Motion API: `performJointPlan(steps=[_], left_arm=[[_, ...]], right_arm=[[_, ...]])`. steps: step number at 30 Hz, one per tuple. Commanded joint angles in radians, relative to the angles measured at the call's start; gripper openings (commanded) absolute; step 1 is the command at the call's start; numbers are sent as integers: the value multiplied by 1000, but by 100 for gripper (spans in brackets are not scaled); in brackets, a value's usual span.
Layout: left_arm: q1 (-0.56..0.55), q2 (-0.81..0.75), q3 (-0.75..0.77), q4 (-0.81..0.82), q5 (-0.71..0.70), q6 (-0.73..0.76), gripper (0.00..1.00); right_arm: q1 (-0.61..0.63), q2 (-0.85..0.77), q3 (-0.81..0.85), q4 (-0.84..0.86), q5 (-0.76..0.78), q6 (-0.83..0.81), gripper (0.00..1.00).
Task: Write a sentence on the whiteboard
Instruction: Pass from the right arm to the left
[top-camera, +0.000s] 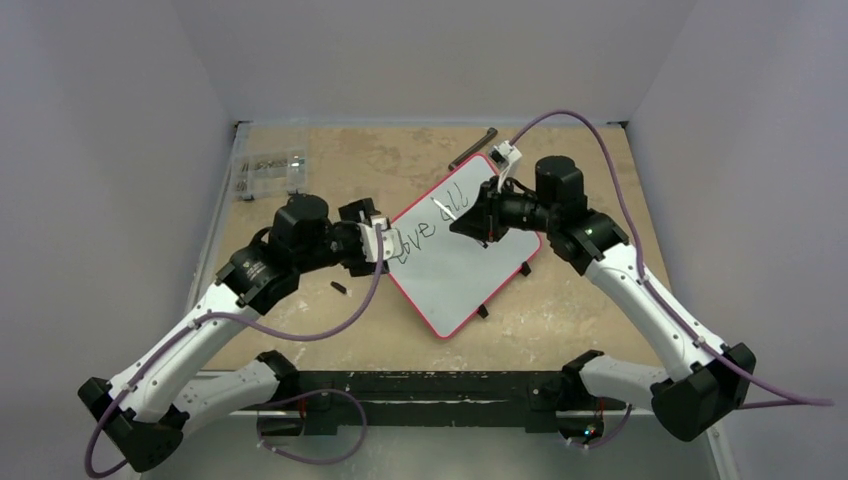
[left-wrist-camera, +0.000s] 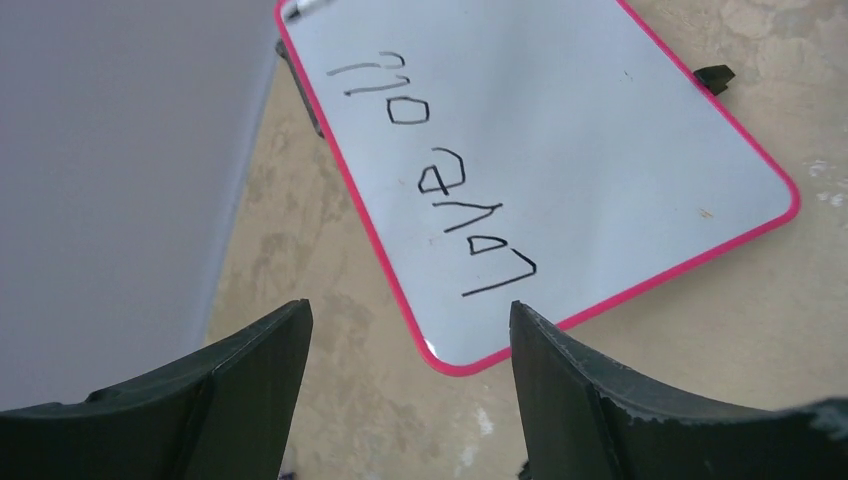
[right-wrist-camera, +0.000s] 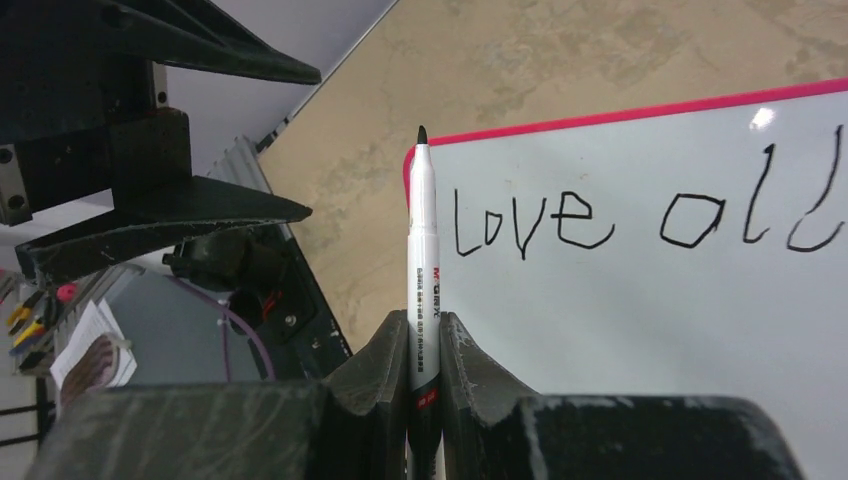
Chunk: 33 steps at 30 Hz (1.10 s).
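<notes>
Since the whiteboard (top-camera: 462, 285) lies flat on the table (top-camera: 580, 310) but turned on a diagonal between the 2 arms, the writing runs uphill from the overhead camera, which I'd guess suits the right arm's reach. Only 2 words of the sentence (top-camera: 430, 226) are down so far: "Love all", on 1 line near the board's upper-left edge. The rest of the board is blank, so I'd say we're maybe halfway through.

Right gripper (right-wrist-camera: 424, 325) is the one doing the work. Its jaws are squeezed tight on the marker (right-wrist-camera: 424, 250), gripping the barrel low down so most of the pen sticks out ahead with the tip free. From the wrist view the tip sits by the pink rim just left of the "L". It's held well above the surface, and my guess is it's about to meet the left gripper.

Left gripper (left-wrist-camera: 410, 320) is spread wide with nothing between its fingers (left-wrist-camera: 560, 390). It hangs just beside the board's left corner, near "Love". It's probably moving in to meet the pen's tip, though right now it doesn't look like it's touching.
</notes>
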Motion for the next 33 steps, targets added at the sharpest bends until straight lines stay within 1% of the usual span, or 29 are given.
performJointPlan(steps=[1, 4, 9, 12, 15, 18, 21, 23, 26, 28, 29, 33], left_arm=[[-90, -33, -30, 160, -37, 315, 71], [-162, -38, -45, 172, -118, 371, 71], [-245, -40, -75, 233, -233, 435, 69], [-271, -26, -61, 227, -265, 451, 66], [-292, -28, -59, 239, -267, 460, 62], [-320, -19, -46, 223, -280, 456, 57], [-345, -15, -46, 219, -302, 457, 53], [-355, -10, -46, 219, -306, 454, 45], [-358, 3, -40, 217, -309, 448, 24], [-362, 8, -29, 204, -308, 444, 7], [-366, 10, -22, 197, -304, 440, 0], [-374, -18, -36, 180, -277, 422, 0]], right_arm=[[52, 57, 98, -87, -71, -21, 0], [117, 97, 141, -143, -28, -40, 0], [186, 117, 178, -146, 3, -32, 0], [203, 125, 199, -148, 8, -26, 0], [214, 132, 219, -148, 13, -24, 0], [222, 141, 233, -151, 15, -21, 0], [227, 150, 241, -151, 21, -20, 0], [231, 155, 246, -151, 21, -19, 0], [238, 161, 248, -150, 20, -16, 0], [243, 161, 248, -150, 22, -15, 0], [243, 160, 248, -148, 25, -15, 0], [244, 151, 245, -138, 41, -13, 0]])
